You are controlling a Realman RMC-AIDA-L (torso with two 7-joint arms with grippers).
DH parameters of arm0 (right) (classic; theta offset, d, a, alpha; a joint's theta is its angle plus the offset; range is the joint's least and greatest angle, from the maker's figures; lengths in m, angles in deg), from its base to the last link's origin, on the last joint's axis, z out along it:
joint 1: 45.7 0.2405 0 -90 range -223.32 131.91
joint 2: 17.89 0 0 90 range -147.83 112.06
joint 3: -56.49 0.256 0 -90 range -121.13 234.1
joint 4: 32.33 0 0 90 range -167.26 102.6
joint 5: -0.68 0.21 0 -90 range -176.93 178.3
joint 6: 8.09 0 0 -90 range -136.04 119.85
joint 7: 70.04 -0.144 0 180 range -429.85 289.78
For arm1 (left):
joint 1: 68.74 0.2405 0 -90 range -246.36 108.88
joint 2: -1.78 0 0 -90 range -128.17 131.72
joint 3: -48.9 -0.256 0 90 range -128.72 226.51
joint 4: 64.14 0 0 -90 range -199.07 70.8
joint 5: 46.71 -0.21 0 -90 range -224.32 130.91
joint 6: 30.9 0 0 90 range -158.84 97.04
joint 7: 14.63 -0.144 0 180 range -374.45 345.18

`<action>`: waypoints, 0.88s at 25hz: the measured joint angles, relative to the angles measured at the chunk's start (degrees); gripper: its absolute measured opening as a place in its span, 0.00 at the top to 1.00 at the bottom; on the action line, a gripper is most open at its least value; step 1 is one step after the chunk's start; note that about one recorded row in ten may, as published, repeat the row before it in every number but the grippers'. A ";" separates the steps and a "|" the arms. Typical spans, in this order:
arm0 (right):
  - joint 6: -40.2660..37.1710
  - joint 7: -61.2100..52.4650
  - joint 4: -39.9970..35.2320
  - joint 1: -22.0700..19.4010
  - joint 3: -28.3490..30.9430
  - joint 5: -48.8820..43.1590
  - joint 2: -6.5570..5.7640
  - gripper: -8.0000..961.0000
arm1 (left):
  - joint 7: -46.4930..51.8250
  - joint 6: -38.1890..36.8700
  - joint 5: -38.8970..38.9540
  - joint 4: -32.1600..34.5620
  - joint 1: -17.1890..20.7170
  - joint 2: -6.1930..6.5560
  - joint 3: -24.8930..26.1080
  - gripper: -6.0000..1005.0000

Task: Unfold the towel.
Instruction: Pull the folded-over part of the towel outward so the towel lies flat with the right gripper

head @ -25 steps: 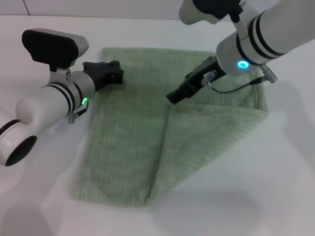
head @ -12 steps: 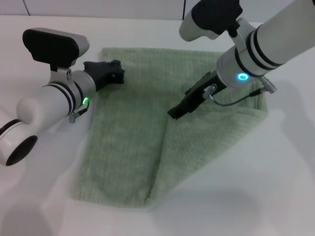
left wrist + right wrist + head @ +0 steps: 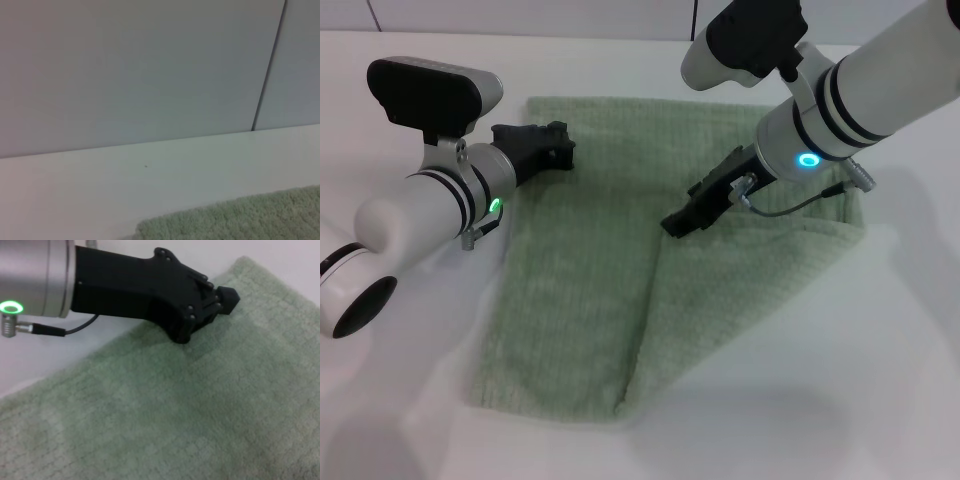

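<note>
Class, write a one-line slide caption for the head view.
Right gripper at the folded flap's corner of the towel; left gripper near its far-left edge.

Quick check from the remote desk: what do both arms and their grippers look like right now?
Both arms are glossy white with black wrist bands. The left gripper is black, behind a green light; the right gripper is black and angular, behind a cyan ring light and a thin dark cable.

1. The towel (image 3: 580, 290) lies mid-desk (image 3: 880, 400), its right part folded over.
2. The left gripper (image 3: 548, 146) sits at the towel's far-left edge.
3. The right gripper (image 3: 682, 221) is over the fold's tip, mid-towel.
</note>
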 joint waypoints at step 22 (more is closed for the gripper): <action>-2.71 3.02 6.10 3.42 -0.44 2.12 0.30 0.56 | 0.00 0.01 0.06 0.02 0.01 0.00 0.21 0.97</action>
